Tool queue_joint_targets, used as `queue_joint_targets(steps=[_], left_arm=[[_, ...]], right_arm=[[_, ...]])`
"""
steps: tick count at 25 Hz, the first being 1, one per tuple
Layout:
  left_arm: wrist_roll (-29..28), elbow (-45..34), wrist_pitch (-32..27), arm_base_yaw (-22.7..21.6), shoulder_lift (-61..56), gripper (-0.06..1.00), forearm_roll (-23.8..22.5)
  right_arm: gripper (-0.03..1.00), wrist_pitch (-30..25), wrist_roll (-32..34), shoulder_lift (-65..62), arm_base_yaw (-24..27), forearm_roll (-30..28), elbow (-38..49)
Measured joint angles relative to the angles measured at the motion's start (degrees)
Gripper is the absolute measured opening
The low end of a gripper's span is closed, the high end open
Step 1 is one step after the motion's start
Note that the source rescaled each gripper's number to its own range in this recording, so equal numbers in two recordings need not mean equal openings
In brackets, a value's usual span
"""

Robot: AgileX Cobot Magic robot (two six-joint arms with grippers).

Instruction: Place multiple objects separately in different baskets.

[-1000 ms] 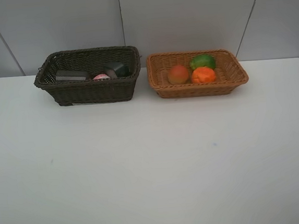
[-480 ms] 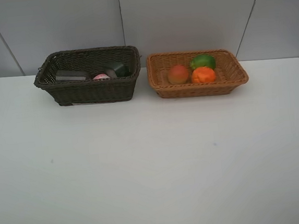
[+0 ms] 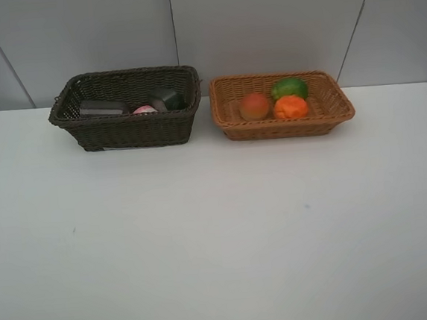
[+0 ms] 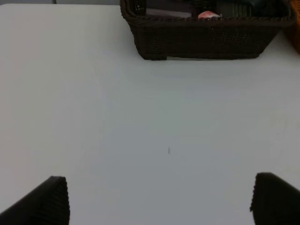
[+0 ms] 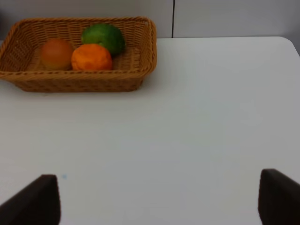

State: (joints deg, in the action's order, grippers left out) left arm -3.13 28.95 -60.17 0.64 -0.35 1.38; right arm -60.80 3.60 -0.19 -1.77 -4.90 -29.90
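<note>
Nearest the wrist cameras, both sets of jaws stand wide apart with nothing between them: the left gripper (image 4: 159,199) hangs over bare white tabletop (image 3: 220,234) well short of the dark brown basket (image 3: 128,130), and the right gripper (image 5: 159,199) likewise over bare surface short of the light tan basket (image 3: 285,126). Neither arm shows in the high view.

Between the grippers and the dark brown basket the tabletop carries no loose item, only a couple of tiny marks.

Farther back, the dark brown basket holds the non-fruit things: a grey, flat-lying shape that looks like the pump bottle (image 3: 103,107), the pink bottle (image 3: 145,109) peeking over the front wall, and a dark rounded thing (image 3: 167,99) beside it that may be the cup, though its colour is too murky to be sure. Just beside this basket, the light tan basket holds the red-orange fruit (image 3: 254,105), the tangerine (image 3: 291,107) and, behind them, the green fruit (image 3: 289,87).

Nothing has changed across the last second: baskets, contents and tabletop match exactly. That stillness, with every object already sorted and both grippers empty and drawn away, suggests the task is finished.
</note>
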Motion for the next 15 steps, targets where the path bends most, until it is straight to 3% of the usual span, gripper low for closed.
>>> queue_joint_targets(steps=[15], left_arm=[[0.13, 0.0, -0.05, 0.0, 0.0, 1.0, 0.0]], right_arm=[[0.94, 0.0, 0.0, 0.0, 0.0, 0.0, 0.0]])
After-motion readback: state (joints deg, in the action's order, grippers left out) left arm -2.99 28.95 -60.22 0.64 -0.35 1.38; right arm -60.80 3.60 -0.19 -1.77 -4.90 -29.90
